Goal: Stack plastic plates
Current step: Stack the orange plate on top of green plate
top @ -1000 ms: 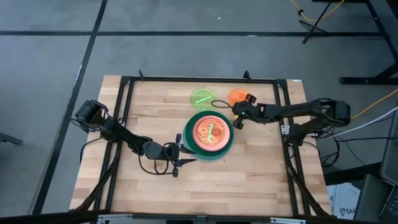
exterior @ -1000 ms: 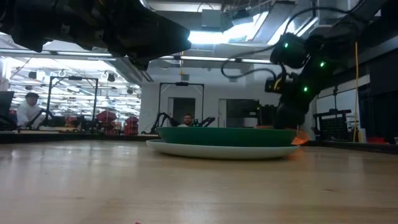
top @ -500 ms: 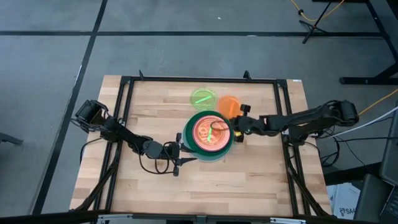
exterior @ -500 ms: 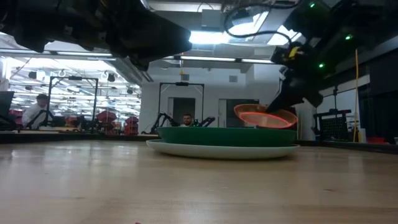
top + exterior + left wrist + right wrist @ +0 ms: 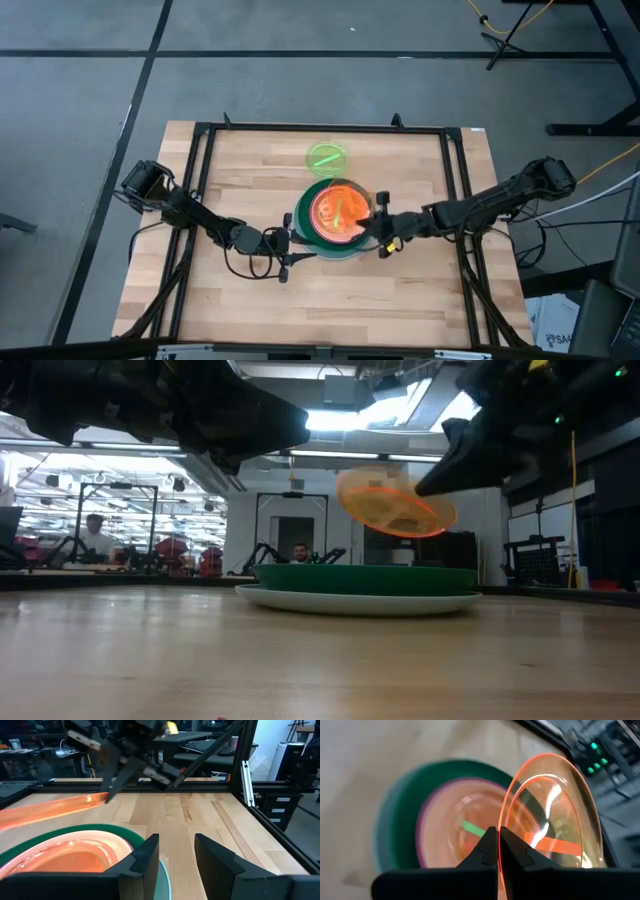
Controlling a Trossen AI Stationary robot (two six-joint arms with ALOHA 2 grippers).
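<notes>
A stack of plastic plates (image 5: 304, 214) stands mid-table, a dark green one (image 5: 360, 577) on a light blue one (image 5: 350, 601), with magenta and pink ones (image 5: 445, 815) inside. My right gripper (image 5: 377, 222) is shut on an orange translucent plate (image 5: 393, 504) just above the stack. A lime green plate (image 5: 326, 157) lies flat on the table behind the stack. My left gripper (image 5: 291, 243) is open at the stack's near-left rim (image 5: 162, 872), and I cannot tell whether it touches it. My right gripper pinches the orange plate's rim (image 5: 503, 831) between its two fingers, one on the plate's inner face and one on its outer face. The fingers come from the table's right side, slanting down. The plate is lifted clear and tilted above the stack.
A black frame rail (image 5: 455, 160) runs around the tabletop. Bare wood (image 5: 360, 300) lies in front of the stack and to its left. Cables (image 5: 240, 268) trail under my left arm.
My right gripper has swung from the far right of the table toward the near edge and the stack, rising and rolling. The orange plate has come up off the table with it and now hangs tilted over the stack.
</notes>
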